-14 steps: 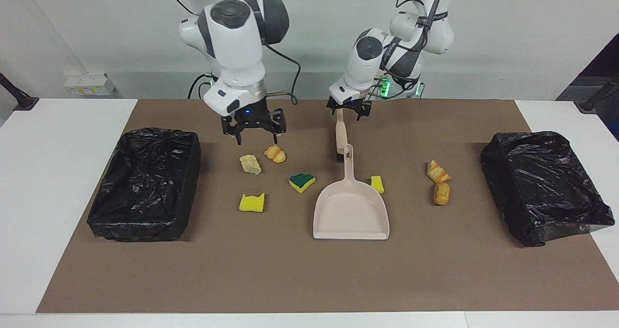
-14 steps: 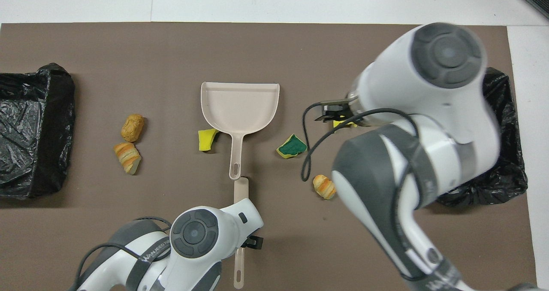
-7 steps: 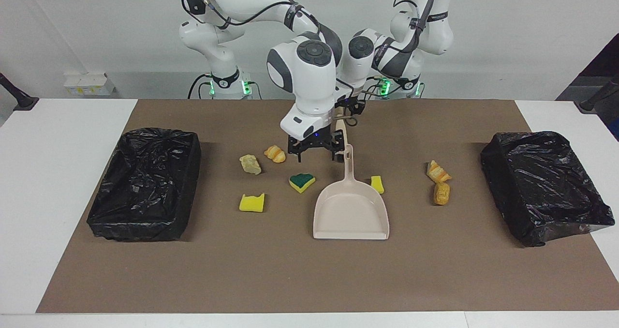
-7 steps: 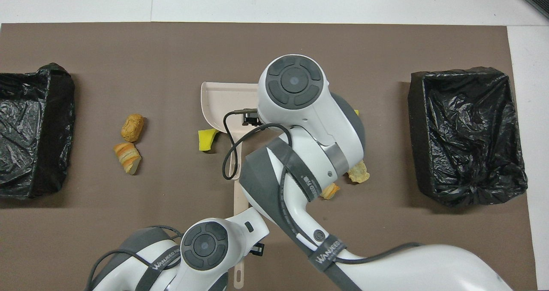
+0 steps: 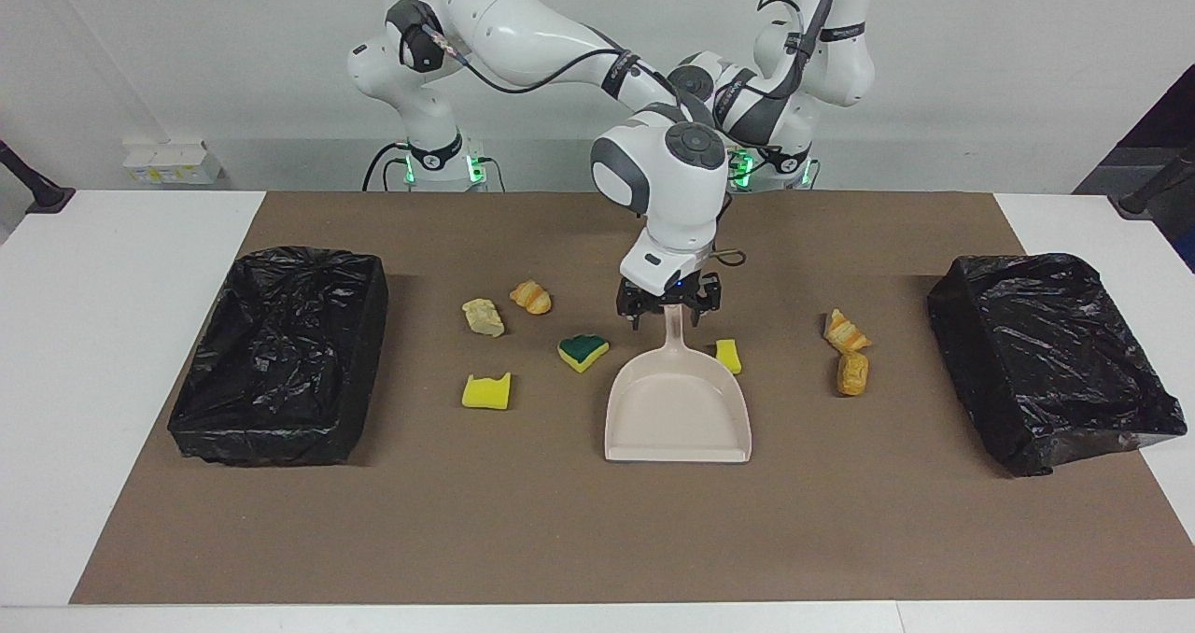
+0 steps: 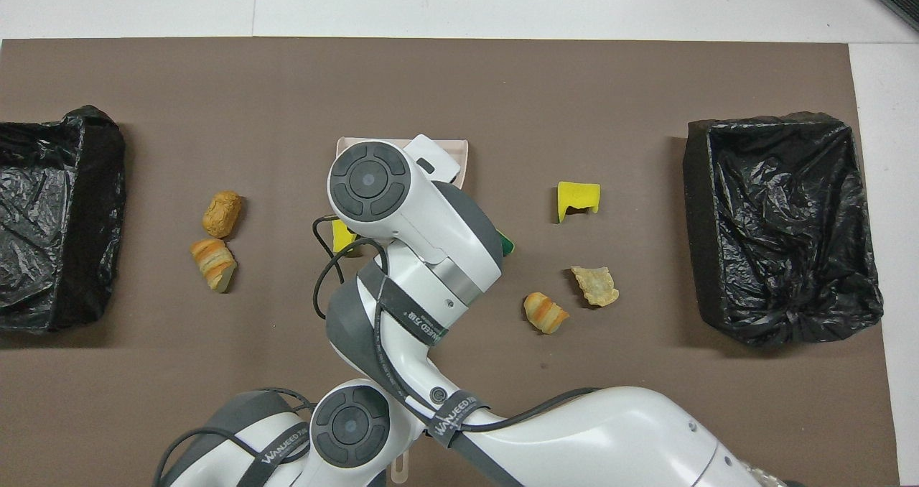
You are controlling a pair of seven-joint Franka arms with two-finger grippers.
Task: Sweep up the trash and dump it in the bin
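Brown mat [image 5: 560, 521]; dustpan [image 5: 678, 409] handle points robotward, right gripper [image 5: 667, 316] apparently spread astride it.

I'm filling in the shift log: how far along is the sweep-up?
Done: nothing yet. Every scrap, like the green-topped sponge, lies on the mat. The dustpan is empty, and no scrap shows in either bin. In hand: the right pincer hangs open over the dustpan's handle. The left pincer is hidden. Left: all the sweeping and dumping.
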